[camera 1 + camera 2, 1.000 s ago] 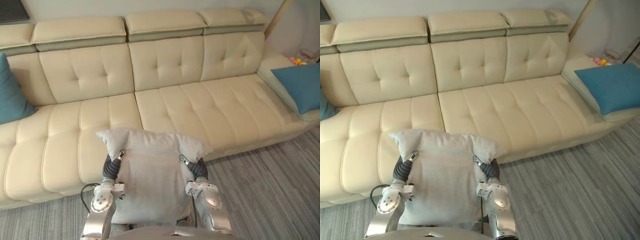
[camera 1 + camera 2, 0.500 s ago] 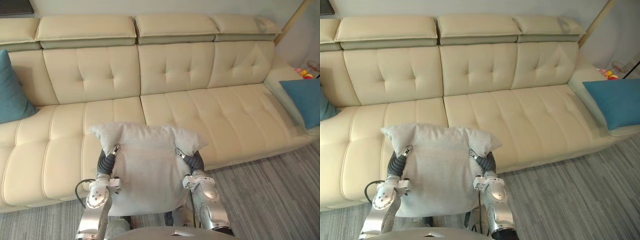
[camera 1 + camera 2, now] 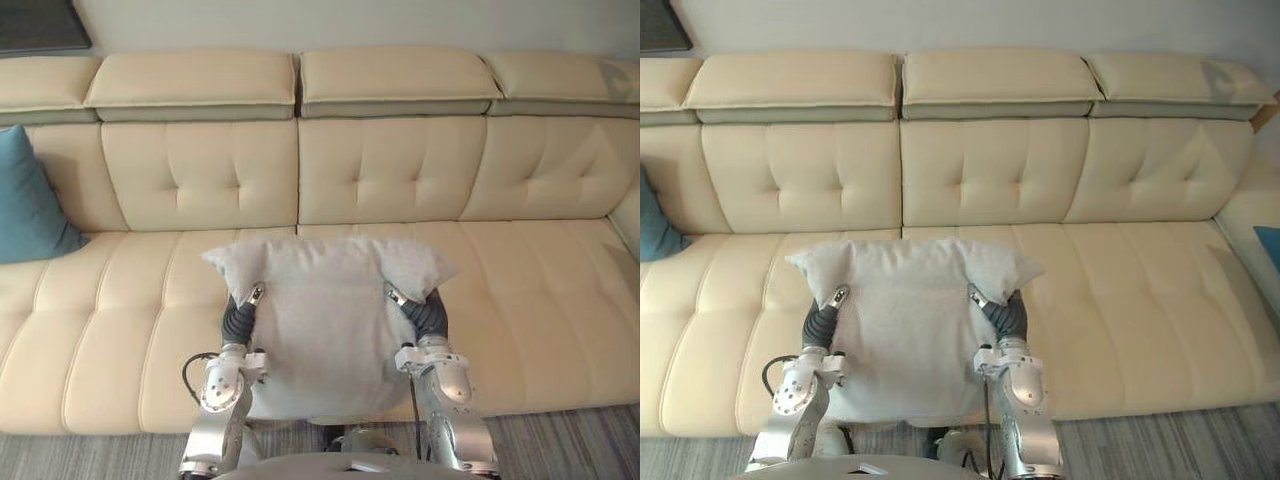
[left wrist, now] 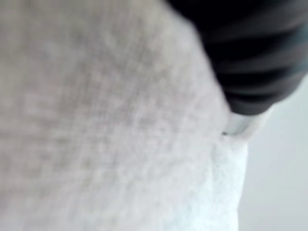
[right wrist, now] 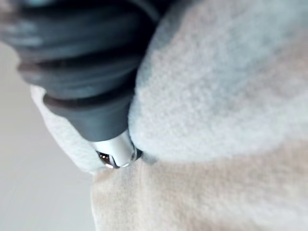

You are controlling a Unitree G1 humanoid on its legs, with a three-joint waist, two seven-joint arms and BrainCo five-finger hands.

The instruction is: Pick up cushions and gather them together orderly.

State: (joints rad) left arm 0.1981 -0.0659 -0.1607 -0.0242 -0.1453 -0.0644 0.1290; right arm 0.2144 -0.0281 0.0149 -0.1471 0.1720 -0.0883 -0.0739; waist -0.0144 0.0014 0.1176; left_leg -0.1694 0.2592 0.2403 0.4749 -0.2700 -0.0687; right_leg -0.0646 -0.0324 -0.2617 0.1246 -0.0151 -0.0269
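One pale grey cushion (image 3: 325,320) is held upright at centre between two hands: the left hand (image 3: 240,318) at its 9 o'clock side, the right hand (image 3: 428,312) at 3 o'clock. Both hands are clenched on the cushion. Behind stands one cream sofa (image 3: 520,290) with wide bare seats. One teal cushion (image 3: 28,200) leans at the sofa's 9 o'clock end. Grey floor (image 3: 570,440) runs along 6 o'clock.

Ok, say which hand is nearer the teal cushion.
Left. The left hand sits at the white cushion edge toward the teal cushion; the right hand at the far edge.
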